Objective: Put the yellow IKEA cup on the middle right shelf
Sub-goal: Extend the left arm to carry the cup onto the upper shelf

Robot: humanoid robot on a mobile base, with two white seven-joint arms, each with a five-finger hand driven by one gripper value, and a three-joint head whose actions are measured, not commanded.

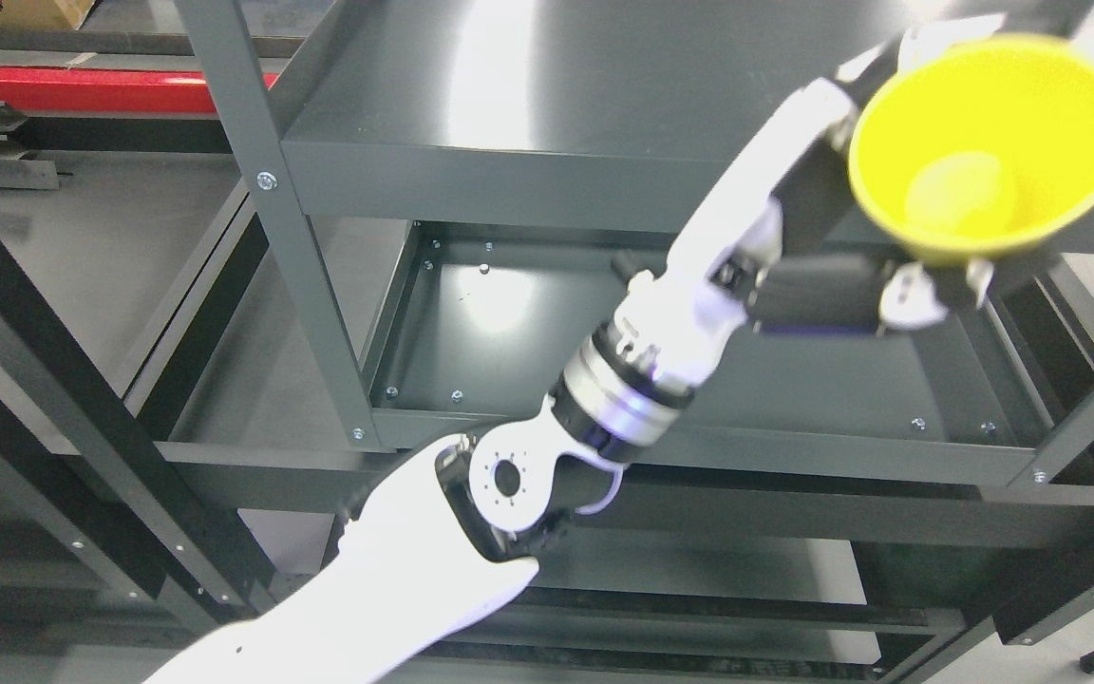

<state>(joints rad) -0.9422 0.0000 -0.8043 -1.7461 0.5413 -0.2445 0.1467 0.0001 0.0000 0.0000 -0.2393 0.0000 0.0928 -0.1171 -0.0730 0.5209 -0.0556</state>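
Hand (pixel 898 218) grips yellow cup (pixel 989 147) — above grey shelf (pixel 528 161).

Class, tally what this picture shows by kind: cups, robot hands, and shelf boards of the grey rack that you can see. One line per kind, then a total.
Yellow cup: 1
Left hand, gripping the cup: 1
Shelf boards: at least 3, the upper shelf, the middle shelf and the lower shelf
Total: at least 5
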